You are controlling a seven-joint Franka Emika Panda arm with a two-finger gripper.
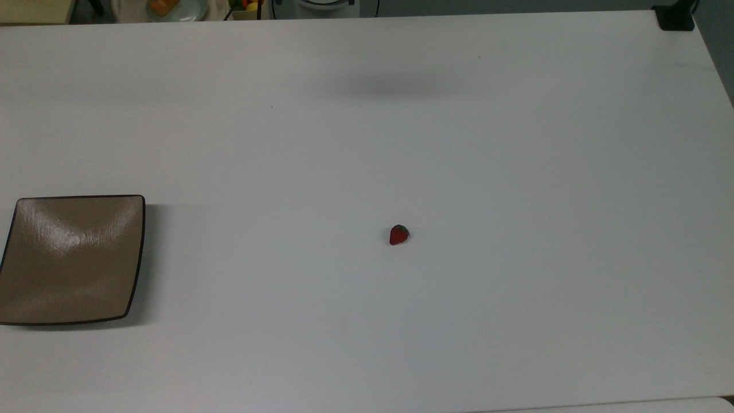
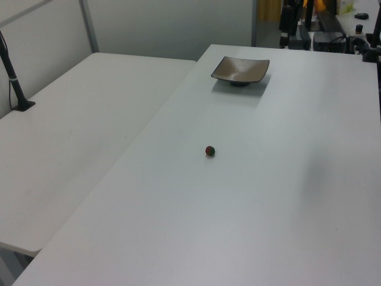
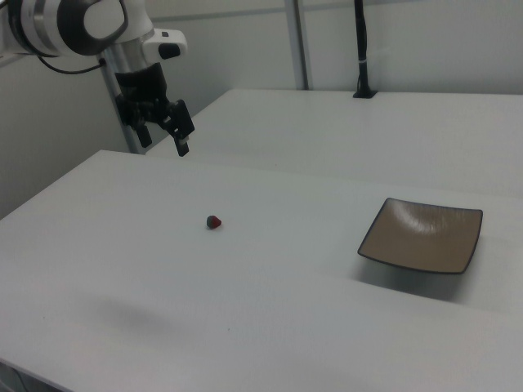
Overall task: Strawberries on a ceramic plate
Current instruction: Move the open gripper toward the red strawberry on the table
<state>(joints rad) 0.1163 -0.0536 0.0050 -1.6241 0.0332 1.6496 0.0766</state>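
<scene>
A tiny red strawberry (image 1: 399, 234) with a dark green cap lies alone near the middle of the white table (image 1: 516, 172). It also shows as a small red dot in the left view (image 2: 209, 151) and the right view (image 3: 213, 221). The square glossy tan-brown ceramic plate (image 1: 71, 258) with a thin dark rim sits bare at the top view's left edge, far from the berry (image 2: 240, 70) (image 3: 421, 235). My gripper (image 3: 163, 137) hangs high above the table at the right view's upper left, open, holding nothing, well away from the strawberry.
A round pale plate with orange food (image 1: 166, 7) sits beyond the table's far edge. A black clamp base (image 1: 675, 17) is at the top view's upper right corner. A second white table (image 2: 77, 119) adjoins, carrying a black post (image 3: 362, 49).
</scene>
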